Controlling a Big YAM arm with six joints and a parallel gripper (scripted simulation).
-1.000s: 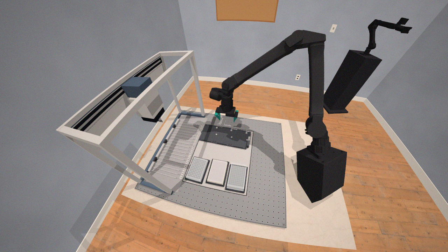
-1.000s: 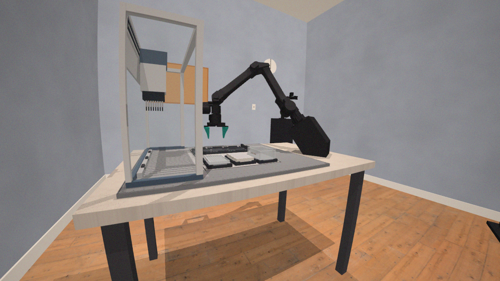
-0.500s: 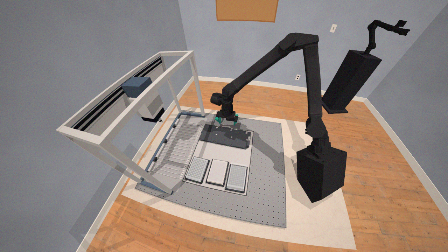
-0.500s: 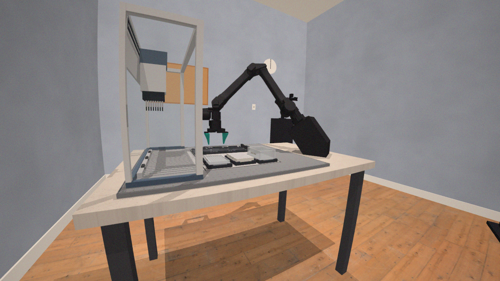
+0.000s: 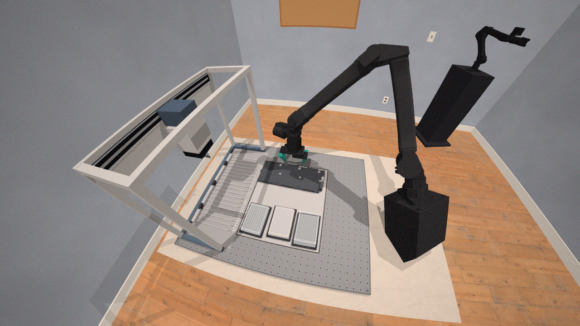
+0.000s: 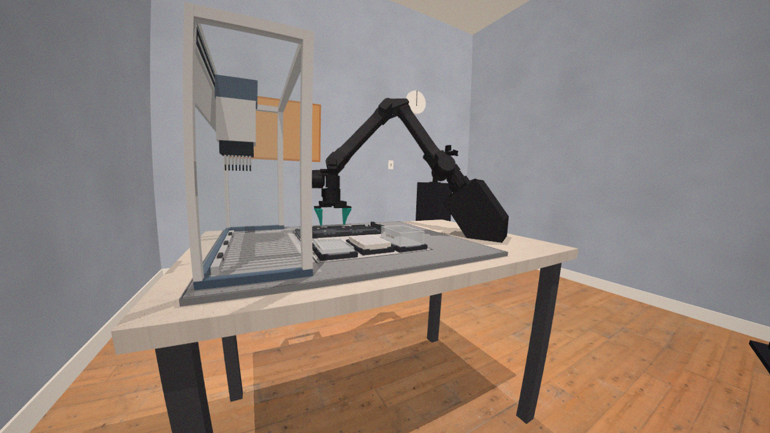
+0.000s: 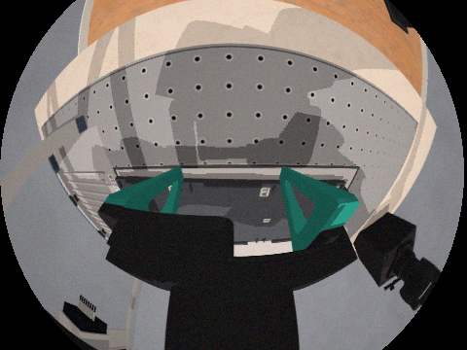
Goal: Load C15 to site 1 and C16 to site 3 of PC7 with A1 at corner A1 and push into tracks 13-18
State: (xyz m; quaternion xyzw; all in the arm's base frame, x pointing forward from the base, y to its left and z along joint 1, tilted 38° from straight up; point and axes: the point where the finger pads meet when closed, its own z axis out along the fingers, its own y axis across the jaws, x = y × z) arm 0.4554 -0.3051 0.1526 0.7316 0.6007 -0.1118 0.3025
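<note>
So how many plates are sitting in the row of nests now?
3, side by side: one nearest the rails, a white one in the middle, and one farthest from the rails. None seems hidden; the carrier has none on it.

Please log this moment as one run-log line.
pincer: open, empty | position: low at far edge of carrier PC7 | carrier: unloaded, on apron | three plates: on nests

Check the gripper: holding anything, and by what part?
Nothing held. The gripper is fully open, its fingers just above the far long edge of the plate carrier.
</note>
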